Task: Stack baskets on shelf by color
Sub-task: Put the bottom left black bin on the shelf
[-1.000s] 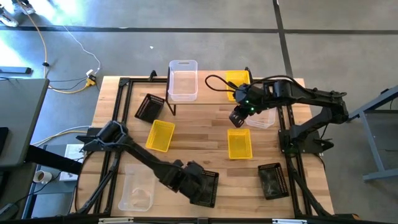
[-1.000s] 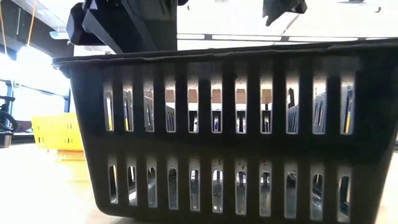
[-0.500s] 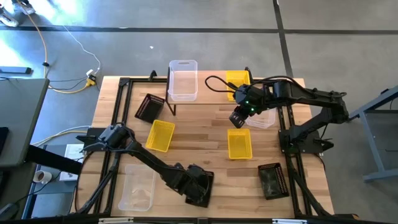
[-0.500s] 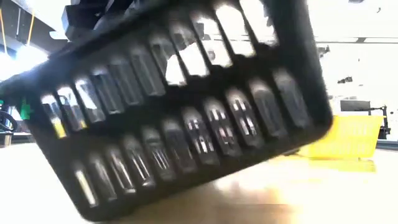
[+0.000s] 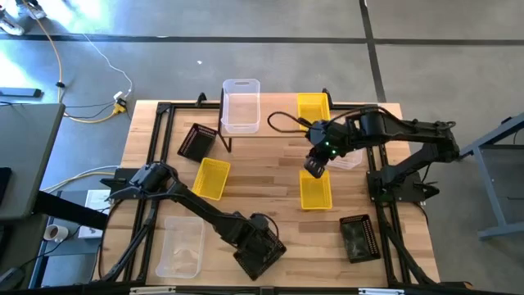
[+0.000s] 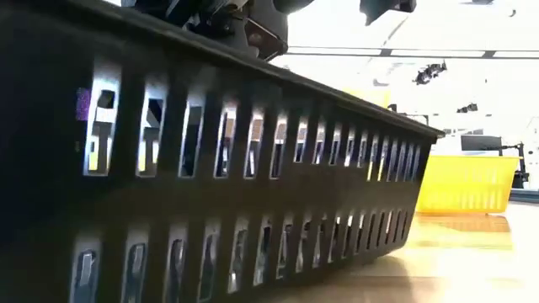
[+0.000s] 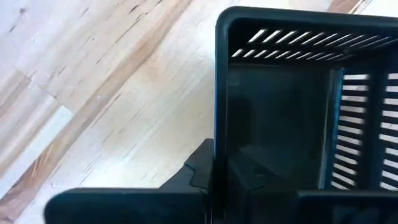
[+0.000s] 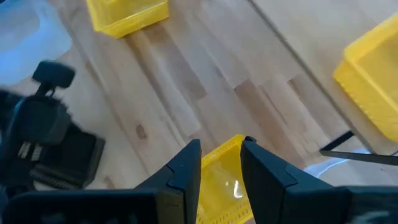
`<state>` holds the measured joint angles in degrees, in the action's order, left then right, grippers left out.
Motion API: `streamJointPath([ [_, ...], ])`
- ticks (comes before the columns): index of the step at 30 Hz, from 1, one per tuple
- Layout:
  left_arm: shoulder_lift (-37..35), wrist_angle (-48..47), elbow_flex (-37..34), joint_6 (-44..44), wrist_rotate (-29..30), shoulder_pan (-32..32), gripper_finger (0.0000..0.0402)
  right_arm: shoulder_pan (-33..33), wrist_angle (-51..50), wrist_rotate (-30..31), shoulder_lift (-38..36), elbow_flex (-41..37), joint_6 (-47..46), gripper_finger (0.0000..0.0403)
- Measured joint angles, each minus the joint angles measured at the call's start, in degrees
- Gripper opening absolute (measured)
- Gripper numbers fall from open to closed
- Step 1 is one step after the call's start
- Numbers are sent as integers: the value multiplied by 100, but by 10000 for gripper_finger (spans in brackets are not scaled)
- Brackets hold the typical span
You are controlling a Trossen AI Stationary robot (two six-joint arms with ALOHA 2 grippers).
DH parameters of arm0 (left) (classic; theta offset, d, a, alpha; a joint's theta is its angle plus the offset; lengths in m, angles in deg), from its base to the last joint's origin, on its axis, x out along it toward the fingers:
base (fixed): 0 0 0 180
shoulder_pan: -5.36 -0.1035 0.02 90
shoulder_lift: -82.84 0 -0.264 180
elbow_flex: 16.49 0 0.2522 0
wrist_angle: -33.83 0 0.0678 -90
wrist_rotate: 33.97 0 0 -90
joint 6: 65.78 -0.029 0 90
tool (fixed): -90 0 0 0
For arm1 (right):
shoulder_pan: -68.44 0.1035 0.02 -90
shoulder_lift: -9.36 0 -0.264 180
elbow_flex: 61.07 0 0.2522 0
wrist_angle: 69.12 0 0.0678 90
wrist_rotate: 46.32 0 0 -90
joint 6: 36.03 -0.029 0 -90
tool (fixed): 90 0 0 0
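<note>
2 arms are working: the left gripper (image 5: pixel 255 239) is clamping the wall of a black basket (image 5: pixel 262 252) at the table's (image 5: pixel 262 188) near edge. The right gripper (image 8: pixel 219 160) is hovering part open, high above the table near a yellow basket (image 5: pixel 315 190) mid-table, while 1 clear basket (image 5: pixel 241 104) is sitting on the shelf (image 5: pixel 274 127).

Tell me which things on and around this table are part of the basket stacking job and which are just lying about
Part of the job:
- black baskets
- yellow baskets
- clear baskets
- shelf
- left gripper, shut on a black basket's wall
- right gripper, part open near a yellow basket

Lying about:
- yellow cable on the floor
- tape roll
</note>
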<state>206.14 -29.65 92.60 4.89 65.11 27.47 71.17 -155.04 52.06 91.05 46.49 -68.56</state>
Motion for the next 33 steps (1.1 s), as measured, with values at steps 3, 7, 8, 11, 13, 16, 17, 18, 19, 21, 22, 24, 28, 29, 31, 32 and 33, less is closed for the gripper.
streamJointPath([
  [3,-112,-6,0,-38,-23,-79,5,279,3,0,0,0,-19,99],
  [7,-321,-4,0,5,13,-222,3,707,28,-37,0,0,-46,99],
  [8,-394,-5,0,13,16,-262,3,819,31,-63,0,0,-44,99],
  [11,-608,-5,0,118,141,-426,2,1155,56,-74,0,0,-44,99],
  [13,-728,3,0,240,269,-558,2,1380,98,-95,0,0,-44,99],
  [16,-914,-15,0,389,441,-763,1,1699,233,-149,0,0,62,99],
  [17,-968,-24,0,450,537,-828,1,1801,305,-150,0,0,108,99],
  [18,-1012,-34,0,521,628,-888,1,1893,399,-153,0,0,162,99],
  [19,-1045,-30,0,598,714,-951,1,1980,522,-155,0,0,233,99],
  [21,-1102,-26,0,753,854,-1070,1,2147,796,-162,0,0,427,99],
  [22,-1122,-23,0,829,890,-1123,1,2221,931,-180,0,0,536,99],
  [24,-1152,-23,0,994,943,-1222,1,2352,1210,-226,0,0,782,99],
  [28,-1155,2,0,1386,986,-1350,1,2554,1495,-288,7,0,1383,99],
  [29,-1155,4,0,1483,1005,-1367,1,2594,1512,-289,9,0,1558,99],
  [31,-1155,7,0,1702,1010,-1397,1,2643,1514,-289,30,0,1872,99],
  [32,-1155,7,0,1801,1033,-1407,1,2655,1531,-287,54,0,1994,99],
  [33,-1155,9,0,1905,1072,-1423,1,2663,1539,-287,84,0,2119,99],
])
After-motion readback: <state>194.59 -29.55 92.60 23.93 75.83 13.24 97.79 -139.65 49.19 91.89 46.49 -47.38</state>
